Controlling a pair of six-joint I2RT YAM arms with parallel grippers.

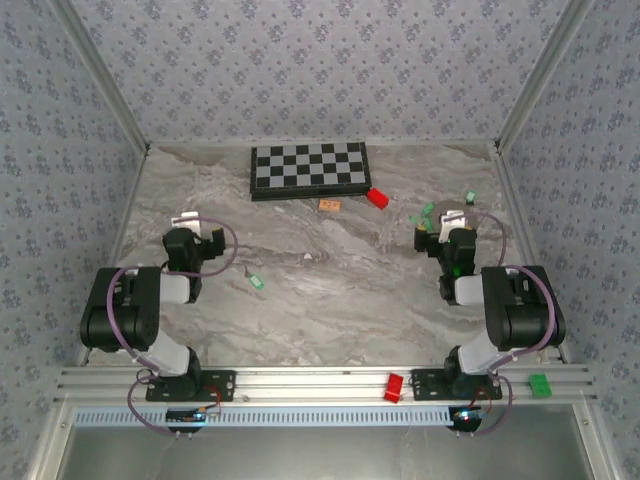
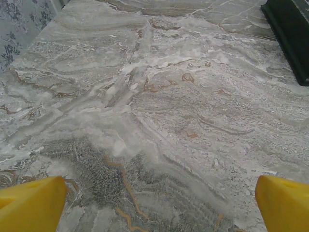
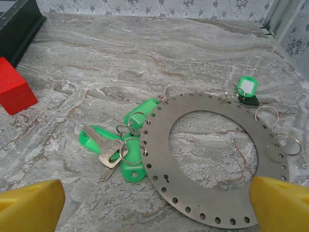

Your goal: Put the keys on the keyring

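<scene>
1. Where the marble table (image 1: 340,290) runs toward its far right corner, the keyring (image 3: 154,150) lies flat: a grey metal disc with a wide central opening and small holes all round its rim.
2. Several keys (image 3: 120,150) with green plastic heads lie bunched on the marble against the disc's left edge, overlapping one another. One silvery shaft points toward the near left. Small wire loops sit among them, but I cannot tell whether any passes through a rim hole.
3. A green tag (image 3: 247,87) with a white window rests at the disc's far edge, and bare wire loops (image 3: 265,115) hang off its right rim.
4. The right gripper (image 3: 154,210) hovers at the disc's near side, released, its yellow fingertips spread wide with nothing between them.
5. A red block (image 3: 14,87) sits left of the keys, well apart from them and close to the black edge of the chessboard (image 1: 308,168).
6. A small orange tile (image 1: 330,205) lies just in front of that board.
7. One lone key (image 1: 256,282) lies near the table's middle, just right of the left arm.
8. The left gripper (image 2: 157,205) is likewise released, its fingertips wide apart over bare marble.
9. On the near rail rest a second red block (image 1: 394,387) and a green block (image 1: 540,384).
</scene>
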